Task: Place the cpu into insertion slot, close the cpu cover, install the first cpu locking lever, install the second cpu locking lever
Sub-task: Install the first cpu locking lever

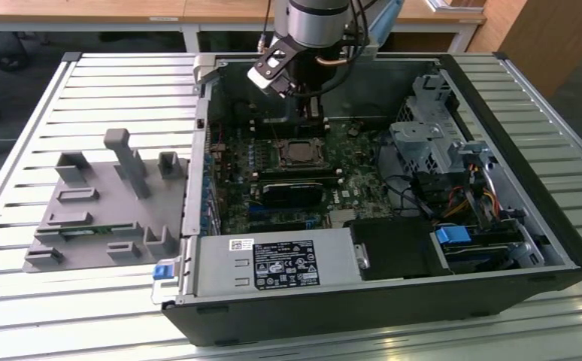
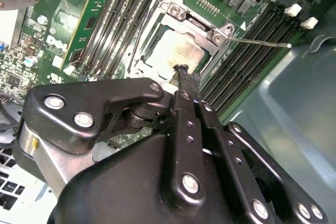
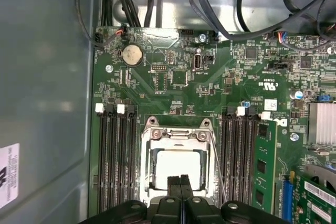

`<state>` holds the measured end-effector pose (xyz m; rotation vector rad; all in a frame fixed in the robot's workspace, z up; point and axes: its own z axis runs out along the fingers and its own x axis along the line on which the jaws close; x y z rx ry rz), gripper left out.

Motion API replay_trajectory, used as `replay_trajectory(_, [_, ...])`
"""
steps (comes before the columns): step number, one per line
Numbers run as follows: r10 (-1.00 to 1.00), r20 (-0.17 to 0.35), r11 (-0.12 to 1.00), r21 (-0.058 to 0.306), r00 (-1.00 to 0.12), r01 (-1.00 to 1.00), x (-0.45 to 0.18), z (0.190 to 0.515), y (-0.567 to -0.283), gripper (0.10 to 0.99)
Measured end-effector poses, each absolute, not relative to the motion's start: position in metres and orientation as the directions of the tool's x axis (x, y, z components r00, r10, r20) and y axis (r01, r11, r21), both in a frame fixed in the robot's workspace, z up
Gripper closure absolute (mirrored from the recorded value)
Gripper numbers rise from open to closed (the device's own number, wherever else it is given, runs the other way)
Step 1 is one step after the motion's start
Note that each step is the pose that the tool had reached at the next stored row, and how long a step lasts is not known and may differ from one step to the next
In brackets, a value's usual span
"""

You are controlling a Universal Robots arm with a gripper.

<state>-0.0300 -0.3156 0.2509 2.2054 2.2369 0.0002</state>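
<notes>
Dull silver-beige square cpu lies flat in the small black, silver-rimmed insertion slot. The thin silver cpu cover is lowered over it. The black gripper, fingers pressed together and empty, hovers above the slot. A thin wire locking lever juts free beside the slot.

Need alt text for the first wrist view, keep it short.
The gripper, jaws shut, hangs over one edge of the cpu, which lies under the silver cpu cover on a green motherboard. Black memory slots flank the cover, and a thin wire lever angles out beside it.
</notes>
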Motion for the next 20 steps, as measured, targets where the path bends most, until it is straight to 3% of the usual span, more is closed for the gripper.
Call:
replay_trajectory(6, [0.999,-0.002,0.033,0.0,-0.033,0.999,-0.03,0.255,-0.3155,0.98])
replay_trajectory(20, [0.963,-0.002,0.269,0.0,-0.269,0.963,-0.03,0.2547,-0.3156,0.98])
